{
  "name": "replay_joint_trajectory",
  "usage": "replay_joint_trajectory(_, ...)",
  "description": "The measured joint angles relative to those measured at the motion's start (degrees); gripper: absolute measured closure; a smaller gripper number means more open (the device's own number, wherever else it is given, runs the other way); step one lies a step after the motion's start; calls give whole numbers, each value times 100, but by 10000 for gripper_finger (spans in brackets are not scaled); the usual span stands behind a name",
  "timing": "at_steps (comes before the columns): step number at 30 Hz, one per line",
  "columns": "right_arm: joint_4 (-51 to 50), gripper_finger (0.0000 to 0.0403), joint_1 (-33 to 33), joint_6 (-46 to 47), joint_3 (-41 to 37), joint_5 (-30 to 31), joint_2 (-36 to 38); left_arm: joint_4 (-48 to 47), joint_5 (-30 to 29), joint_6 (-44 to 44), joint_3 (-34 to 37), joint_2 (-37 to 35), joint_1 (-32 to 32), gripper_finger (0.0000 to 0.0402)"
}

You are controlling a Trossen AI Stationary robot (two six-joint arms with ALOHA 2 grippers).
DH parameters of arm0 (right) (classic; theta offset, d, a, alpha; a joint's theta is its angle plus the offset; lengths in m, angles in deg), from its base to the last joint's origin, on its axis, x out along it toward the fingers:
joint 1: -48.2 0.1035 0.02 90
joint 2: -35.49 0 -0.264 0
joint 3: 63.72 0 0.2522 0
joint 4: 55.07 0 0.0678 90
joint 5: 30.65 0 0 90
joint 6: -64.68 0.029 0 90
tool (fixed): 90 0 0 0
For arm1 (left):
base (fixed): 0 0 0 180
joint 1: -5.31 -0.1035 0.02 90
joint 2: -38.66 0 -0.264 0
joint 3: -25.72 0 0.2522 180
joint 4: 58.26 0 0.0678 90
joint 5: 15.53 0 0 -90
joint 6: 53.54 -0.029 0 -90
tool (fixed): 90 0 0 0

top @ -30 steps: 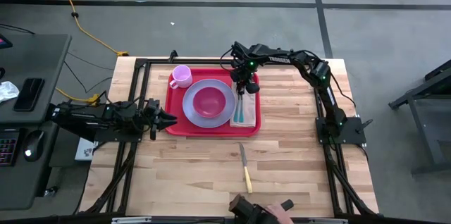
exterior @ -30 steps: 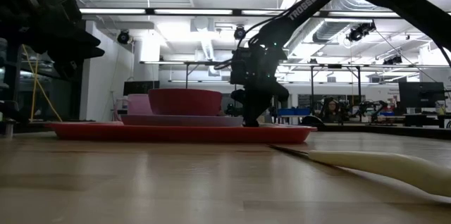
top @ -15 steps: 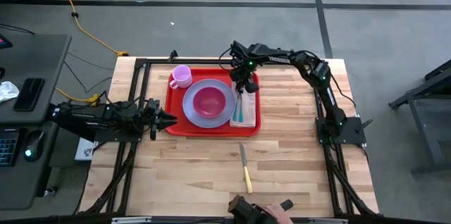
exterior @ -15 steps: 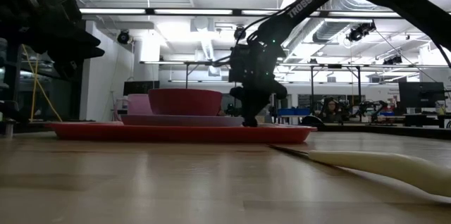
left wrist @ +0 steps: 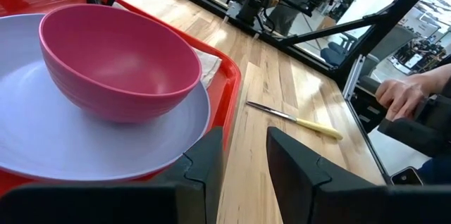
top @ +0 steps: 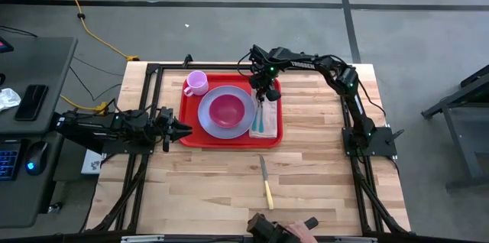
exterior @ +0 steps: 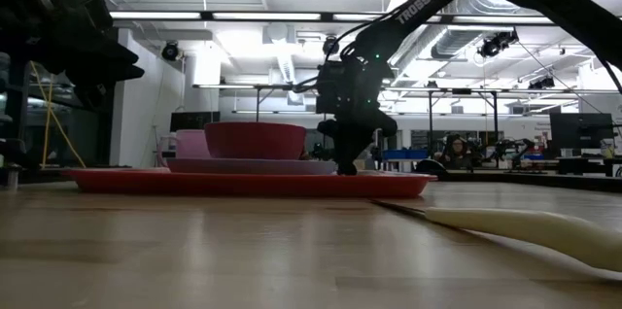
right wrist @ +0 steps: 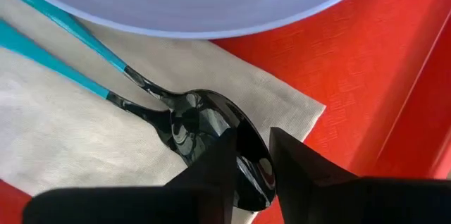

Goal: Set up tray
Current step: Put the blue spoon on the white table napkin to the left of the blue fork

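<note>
Bench: a pale wooden bench (top: pixel 229 189) of butcher-block planks, edged by a black metal frame, stands on a grey concrete floor crossed by dark seams and a yellow cable (top: pixel 84 17).
Tray: the red tray (top: pixel 189 113) lies flat on the far half of the bench, between the two arms (nearer the left one).
On the tray: a lavender plate (top: pixel 210 117) carries a pink bowl (top: pixel 228 110); a pink mug (top: pixel 196 82) stands in the far left corner; a pale napkin (top: pixel 267 124) lies along the right side, just beside the plate.
Cutlery: two teal-handled pieces rest on the napkin, one a dark spoon (right wrist: pixel 204 122) with its bowl near the napkin's corner.
Right claw: the right claw (top: pixel 263 96) is low over the far end of the napkin, its fingers (right wrist: pixel 299 164) parted by a narrow gap and gripping nothing, the spoon bowl lying just under them.
Left claw: the left claw (top: pixel 183 127) waits at the tray's left edge, released, fingers apart, pointing at the plate.
Off the tray: a knife (top: pixel 265 182) with a cream handle lies alone on the near planks, well apart from the tray.
Room: a workshop hall with strip lights, ducts and benches lies beyond the table; a desk with a phone (top: pixel 32 102) sits at left; a person's hand (left wrist: pixel 405 96) shows at the near edge.
</note>
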Motion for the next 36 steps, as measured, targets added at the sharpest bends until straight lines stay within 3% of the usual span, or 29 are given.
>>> replay_joint_trajectory(17, -5, 324, 82, 64, -2, 24, 62, 0, 24, 2, 0, -1, -2, 261)
replay_joint_trajectory(36, -640, 324, 143, 1188, -9, 225, 617, 0, 18, 43, 0, 1, -1, 261)
